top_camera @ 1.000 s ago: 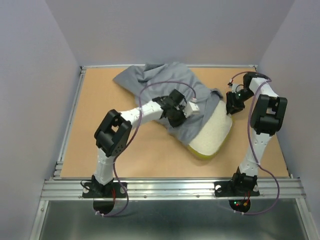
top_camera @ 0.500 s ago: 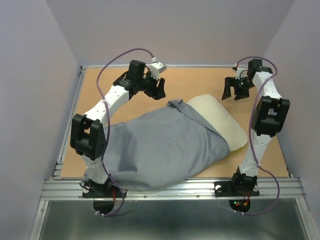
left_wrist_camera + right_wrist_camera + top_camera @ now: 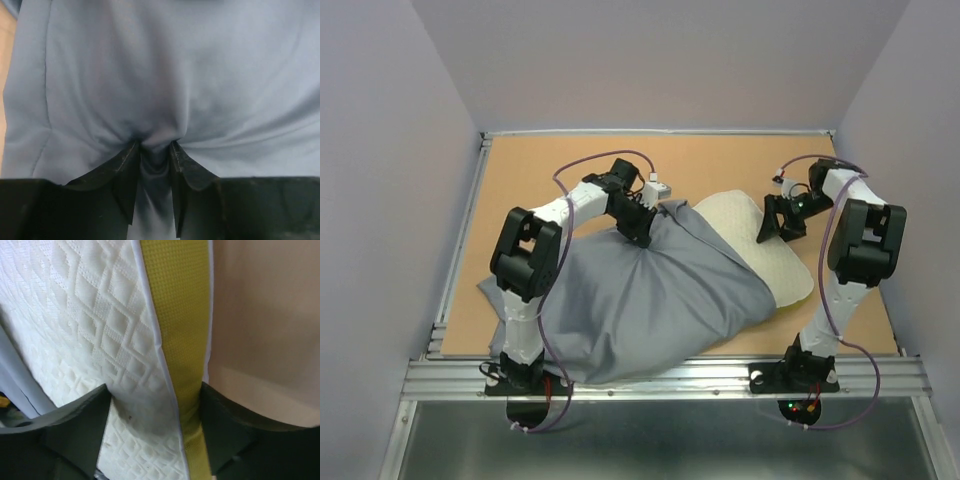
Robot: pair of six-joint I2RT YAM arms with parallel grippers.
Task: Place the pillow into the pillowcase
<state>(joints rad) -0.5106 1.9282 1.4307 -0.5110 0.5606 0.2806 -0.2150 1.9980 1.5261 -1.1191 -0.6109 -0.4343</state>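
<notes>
From overhead I see the pillowcase (image 3: 650, 300) spread across the middle and near left of the table (image 3: 520, 180). The pillow (image 3: 765, 245) is mostly inside it. Only its white far-right end sticks out of the open mouth, with a sliver of yellow at the near right corner.

My left gripper (image 3: 638, 225) sits on the grey cloth near the far edge of that mouth. The overhead view shows its fingers, and so does the left wrist camera. There the left gripper (image 3: 152, 155) has its fingers (image 3: 125, 170) drawn in on a bunched fold of the pillowcase (image 3: 175, 75), with creases fanning out from the pinch.

My right gripper (image 3: 772, 222) is at the far edge of the exposed pillow end. On the right wrist camera the right gripper (image 3: 154, 387) has its fingers spread wide. They straddle the pillow (image 3: 100, 315) edge, one over the quilted face and the other just beside the yellow band (image 3: 177, 315). I see no squeeze in the padding. Bare table shows past the band.
</notes>
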